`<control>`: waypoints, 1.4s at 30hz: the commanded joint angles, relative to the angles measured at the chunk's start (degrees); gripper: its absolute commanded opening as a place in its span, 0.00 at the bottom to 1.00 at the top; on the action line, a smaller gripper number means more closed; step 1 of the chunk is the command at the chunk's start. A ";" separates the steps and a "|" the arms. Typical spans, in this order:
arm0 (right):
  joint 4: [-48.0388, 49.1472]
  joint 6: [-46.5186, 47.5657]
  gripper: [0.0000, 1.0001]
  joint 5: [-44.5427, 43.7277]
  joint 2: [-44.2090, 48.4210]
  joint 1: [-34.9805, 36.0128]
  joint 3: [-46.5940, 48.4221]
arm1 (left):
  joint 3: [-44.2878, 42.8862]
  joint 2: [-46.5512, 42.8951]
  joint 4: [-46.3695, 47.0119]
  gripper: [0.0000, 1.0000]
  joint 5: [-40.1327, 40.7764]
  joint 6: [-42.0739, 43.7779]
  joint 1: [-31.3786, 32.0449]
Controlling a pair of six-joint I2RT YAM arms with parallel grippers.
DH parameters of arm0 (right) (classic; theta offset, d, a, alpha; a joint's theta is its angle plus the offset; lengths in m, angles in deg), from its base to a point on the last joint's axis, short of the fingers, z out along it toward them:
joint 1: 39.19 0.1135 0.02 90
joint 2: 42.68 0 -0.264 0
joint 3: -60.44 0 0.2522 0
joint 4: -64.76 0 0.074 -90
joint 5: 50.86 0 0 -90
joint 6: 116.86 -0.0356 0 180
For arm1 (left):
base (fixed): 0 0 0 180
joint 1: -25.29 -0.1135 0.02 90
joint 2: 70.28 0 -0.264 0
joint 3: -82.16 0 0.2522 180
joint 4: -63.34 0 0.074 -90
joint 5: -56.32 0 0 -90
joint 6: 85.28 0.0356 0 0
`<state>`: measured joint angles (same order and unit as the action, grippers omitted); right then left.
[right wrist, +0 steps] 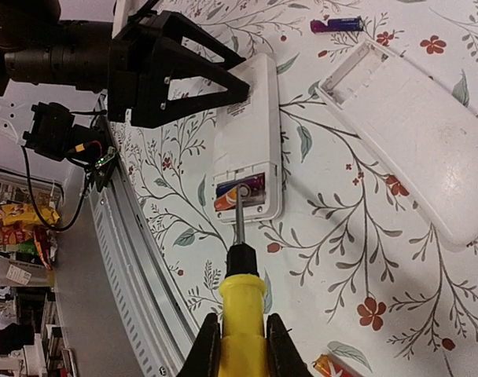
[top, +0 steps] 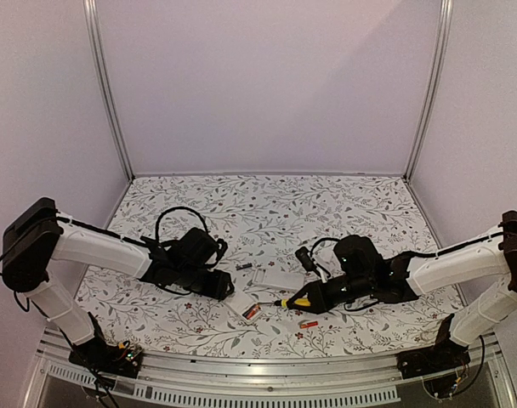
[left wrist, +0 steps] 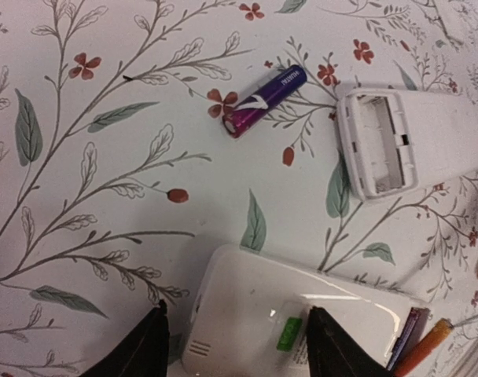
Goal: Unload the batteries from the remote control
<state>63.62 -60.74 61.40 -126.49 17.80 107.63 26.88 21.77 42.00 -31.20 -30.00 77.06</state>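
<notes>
Batteries lie in three places seen from above. Two seated batteries (top: 252, 312), one red-orange and one dark, fill the open end of a small white plastic remote (top: 241, 303) on the floral-patterned table (top: 241, 212). A loose dark cylindrical battery (top: 244, 267) lies beyond it, and a loose red-orange battery (top: 308, 324) lies near the front edge. A larger white remote (top: 281, 279) lies between the arms. The left gripper (top: 227, 289) is at the small remote's left end, and the right gripper (top: 316, 296) holds a yellow-handled screwdriver (top: 299, 300).

The left wrist view shows its jaws apart, one finger off the end of the small remote and the other over it, with table visible between one finger and the casing. The loose dark battery looks purple here and lies apart from the larger remote, whose compartment is bare.

In the right wrist view the jaws are clamped on the yellow handle. The metal tip meets the orange battery, with the purple one beside it.
</notes>
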 commanded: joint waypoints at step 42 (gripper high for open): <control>-12.38 0.17 0.00 -12.23 0.63 6.44 8.76 | -0.84 3.19 -3.68 0.57 1.74 0.89 1.71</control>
<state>52.34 -60.50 51.87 -126.20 24.07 114.28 25.83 22.71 42.04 -30.42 -29.96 77.52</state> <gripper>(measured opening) 0.126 0.571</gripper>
